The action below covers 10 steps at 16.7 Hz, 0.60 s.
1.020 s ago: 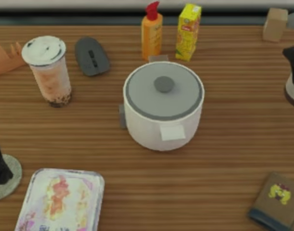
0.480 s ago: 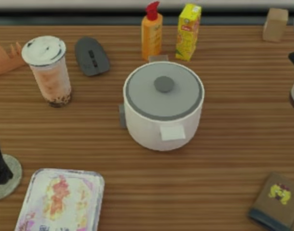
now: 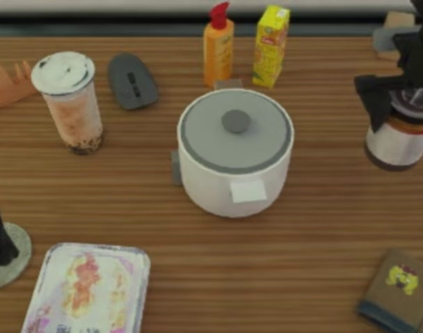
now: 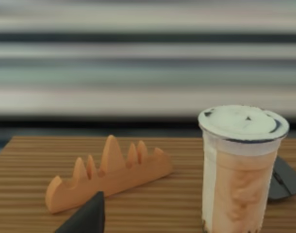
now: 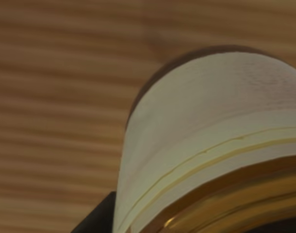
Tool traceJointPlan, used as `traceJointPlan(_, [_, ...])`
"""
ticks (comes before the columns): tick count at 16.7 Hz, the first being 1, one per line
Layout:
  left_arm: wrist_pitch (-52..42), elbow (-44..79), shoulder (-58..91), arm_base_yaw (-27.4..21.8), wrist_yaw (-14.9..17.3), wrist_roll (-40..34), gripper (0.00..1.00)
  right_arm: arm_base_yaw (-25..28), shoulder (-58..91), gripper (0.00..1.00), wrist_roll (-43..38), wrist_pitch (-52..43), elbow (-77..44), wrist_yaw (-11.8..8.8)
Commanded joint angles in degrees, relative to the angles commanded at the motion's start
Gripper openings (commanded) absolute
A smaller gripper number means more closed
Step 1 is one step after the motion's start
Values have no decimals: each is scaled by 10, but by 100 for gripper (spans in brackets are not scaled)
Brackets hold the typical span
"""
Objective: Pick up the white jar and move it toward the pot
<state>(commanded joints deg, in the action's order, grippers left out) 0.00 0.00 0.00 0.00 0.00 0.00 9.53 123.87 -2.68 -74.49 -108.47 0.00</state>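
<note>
White jar (image 3: 400, 133) newly leftward, clamped in right tool (image 3: 395, 94), nearer pot (image 3: 235, 151).

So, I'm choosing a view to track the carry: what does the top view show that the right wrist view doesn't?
Only the top view shows the large round white pot, the right gripper over the jar's dark lid, and the parked left arm at the table's left edge. Only the right wrist view shows the label's yellow edge close up. Both show the small white-labelled glass jar and the wooden table.
</note>
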Motion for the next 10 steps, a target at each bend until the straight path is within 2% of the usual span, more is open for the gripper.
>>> traceJointPlan(4, [0,0,0,0,0,0,100,50,26,0,-114,24,-4,1])
traceJointPlan(10, [0,0,0,0,0,0,100,59,29,0,-136,28,-1,0])
